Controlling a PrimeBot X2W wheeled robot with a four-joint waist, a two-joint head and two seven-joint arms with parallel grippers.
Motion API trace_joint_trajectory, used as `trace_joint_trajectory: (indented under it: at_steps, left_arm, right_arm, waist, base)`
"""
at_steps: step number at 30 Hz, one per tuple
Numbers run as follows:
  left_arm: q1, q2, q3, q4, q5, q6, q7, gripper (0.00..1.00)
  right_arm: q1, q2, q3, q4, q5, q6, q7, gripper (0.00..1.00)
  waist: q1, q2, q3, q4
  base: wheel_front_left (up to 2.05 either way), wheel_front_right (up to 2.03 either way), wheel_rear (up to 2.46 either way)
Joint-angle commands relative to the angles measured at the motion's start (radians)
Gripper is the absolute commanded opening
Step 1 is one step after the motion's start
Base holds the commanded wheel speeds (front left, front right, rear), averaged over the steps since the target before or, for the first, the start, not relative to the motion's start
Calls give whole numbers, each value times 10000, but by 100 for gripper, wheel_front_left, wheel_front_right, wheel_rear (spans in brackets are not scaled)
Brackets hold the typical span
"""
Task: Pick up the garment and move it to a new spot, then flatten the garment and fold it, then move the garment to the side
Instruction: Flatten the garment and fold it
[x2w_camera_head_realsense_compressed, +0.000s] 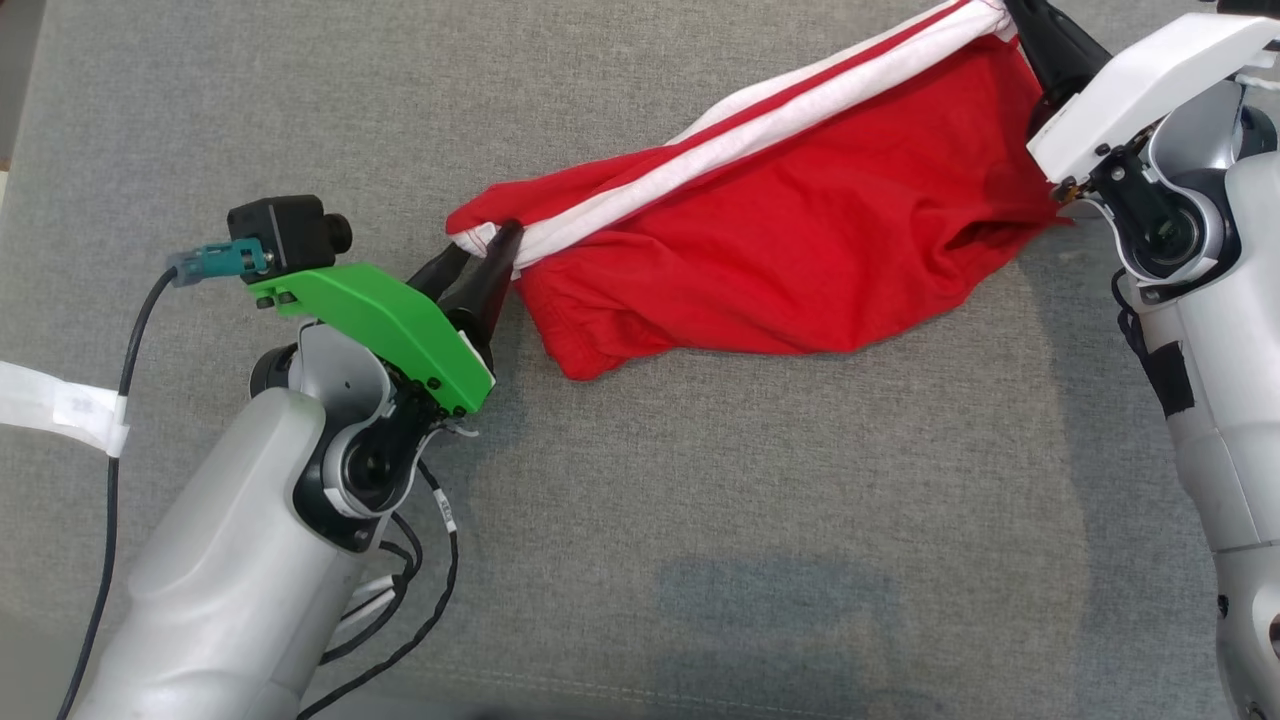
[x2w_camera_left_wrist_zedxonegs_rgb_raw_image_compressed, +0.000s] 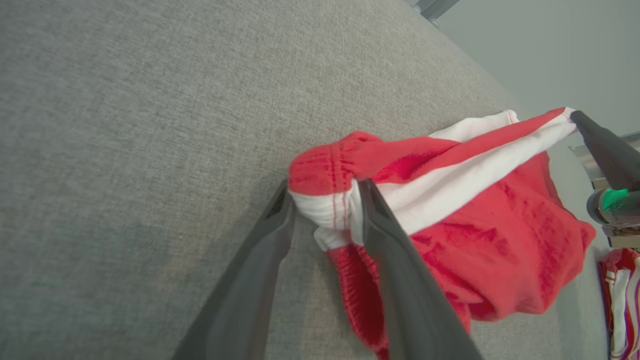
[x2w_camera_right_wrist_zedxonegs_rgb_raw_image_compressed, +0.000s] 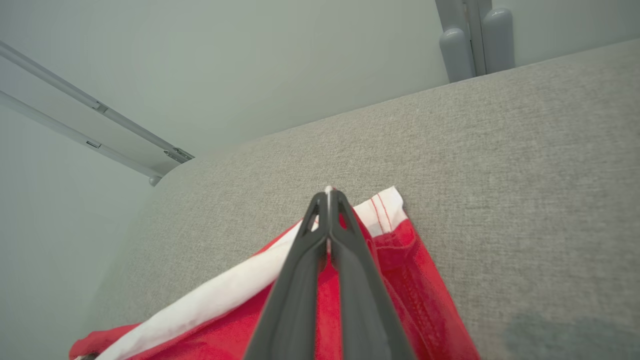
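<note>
Spanning left claw (x2w_camera_head_realsense_compressed: 487, 248) to right claw (x2w_camera_right_wrist_zedxonegs_rgb_raw_image_compressed: 328, 193) — one red garment (x2w_camera_head_realsense_compressed: 800, 230).

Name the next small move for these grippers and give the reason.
Probably open the right gripper and let its corner fall. The left gripper stands open around the striped end of the garment, so the right one, shut on the far corner, alone grips the cloth.

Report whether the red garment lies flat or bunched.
Bunched, not flat: the garment sags wrinkled between the left fingers and the right fingers.
</note>
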Motion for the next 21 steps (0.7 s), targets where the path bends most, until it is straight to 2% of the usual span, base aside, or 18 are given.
trace_joint_trajectory:
  at_steps: [1,2,12,16,21]
  left_arm:
    - [-154,-17,-20,-65,171,-24,-100,100]
    - [-149,19,-64,-115,225,-28,-135,100]
    - [484,586,-402,-856,1147,165,-774,100]
    - [772,851,-481,-1294,1551,325,-1095,100]
    - [1165,1261,-520,-1986,2519,625,-2142,100]
  right_arm:
    - [-133,-91,91,39,-75,-1,-116,58]
    - [-136,-90,181,9,-70,-1,-129,100]
    - [-257,-337,558,-309,-492,-1,-255,100]
    - [-119,-446,662,-505,-802,-1,71,100]
    - [450,-844,790,-698,-1303,-1,778,100]
  waist:
    - [0,0,-78,-39]
    - [0,0,-111,-59]
    - [0,0,-565,-242]
    - [0,0,-810,-265]
    - [0,0,-1133,-238]
  base:
    - [0,0,0]
    - [0,0,0]
    - [0,0,0]
    - [0,0,0]
    - [0,0,0]
